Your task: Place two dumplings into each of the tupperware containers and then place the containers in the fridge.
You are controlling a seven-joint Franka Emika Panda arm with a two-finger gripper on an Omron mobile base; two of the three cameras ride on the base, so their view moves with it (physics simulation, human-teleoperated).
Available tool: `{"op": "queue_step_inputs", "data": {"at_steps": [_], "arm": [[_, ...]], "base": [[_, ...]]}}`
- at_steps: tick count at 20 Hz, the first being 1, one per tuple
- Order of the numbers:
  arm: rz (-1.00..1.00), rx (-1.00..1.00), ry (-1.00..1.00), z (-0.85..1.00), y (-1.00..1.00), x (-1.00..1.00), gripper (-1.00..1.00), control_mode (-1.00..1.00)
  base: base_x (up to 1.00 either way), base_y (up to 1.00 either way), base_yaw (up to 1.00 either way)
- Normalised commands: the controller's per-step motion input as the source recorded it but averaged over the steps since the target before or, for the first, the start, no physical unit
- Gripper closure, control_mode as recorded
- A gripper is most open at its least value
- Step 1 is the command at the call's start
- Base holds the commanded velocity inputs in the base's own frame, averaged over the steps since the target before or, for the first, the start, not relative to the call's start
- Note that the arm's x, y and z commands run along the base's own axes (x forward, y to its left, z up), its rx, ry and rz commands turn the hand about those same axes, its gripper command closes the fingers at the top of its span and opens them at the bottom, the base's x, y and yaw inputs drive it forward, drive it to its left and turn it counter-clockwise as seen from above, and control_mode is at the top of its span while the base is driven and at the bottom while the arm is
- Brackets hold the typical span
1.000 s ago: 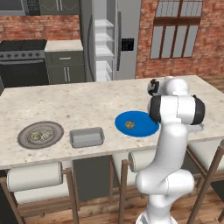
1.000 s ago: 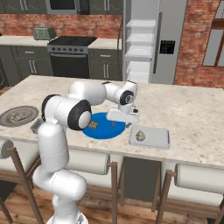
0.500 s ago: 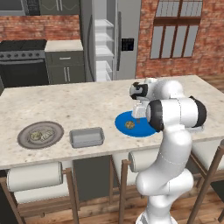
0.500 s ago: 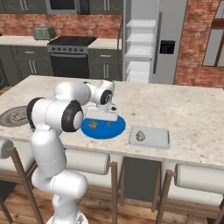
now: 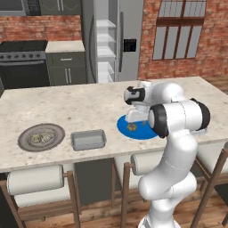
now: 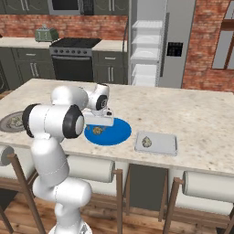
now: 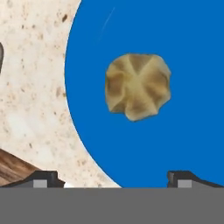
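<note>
- One tupperware container (image 6: pixel 156 143) lies on the island counter (image 6: pixel 201 116) just to the right of the blue plate (image 6: pixel 114 131), and one dumpling (image 6: pixel 146 142) sits inside it, near its left end
- The other tupperware container (image 5: pixel 88 140) lies on the counter between the blue plate and the round grey plate (image 5: pixel 41 136); its inside looks bare grey in the left base view
- The grey plate carries two pale olive dumplings (image 5: pixel 40 137) close together near its middle
- The blue plate holds a single dumpling (image 7: pixel 137 86); in the hand view it is a tan, wrinkled lump resting well inside the plate's rim, with speckled counter on the left side
- The gripper (image 5: pixel 135 116) hangs over the blue plate, pointing down, short of this dumpling, towards the robot's side of the counter
- In the hand view the two dark fingertips (image 7: pixel 43 178) stand wide apart at the bottom edge, and the dumpling lies beyond them, not between them; the jaws are spread and nothing is held or touched
- The fridge (image 6: pixel 157 43) stands behind the counter with its door swung open, the white inner shelves visible and the black dispenser panel on the steel part beside them
- A black oven range (image 6: pixel 75 58) stands to the left of the fridge, against the brick wall
</note>
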Motion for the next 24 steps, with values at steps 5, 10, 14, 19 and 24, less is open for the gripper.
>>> {"op": "queue_step_inputs", "data": {"at_steps": [5, 10, 14, 19, 24], "arm": [[-0.04, -0.04, -0.05, -0.15, 0.04, 0.53, -1.00, -1.00], [-0.06, -0.03, 0.00, -0.25, 0.03, 0.32, -1.00, -1.00], [-0.03, 0.00, -0.03, -0.09, 0.03, 0.06, -1.00, -1.00], [0.00, 0.00, -0.02, -0.20, 0.00, 0.00, -1.00, -1.00], [0.00, 0.00, 0.00, -0.27, 0.00, 0.00, -1.00, -1.00]], "base": [[0.00, 0.00, 0.00], [0.00, 0.00, 0.00], [0.00, 0.00, 0.00], [0.00, 0.00, 0.00], [0.00, 0.00, 0.00]]}}
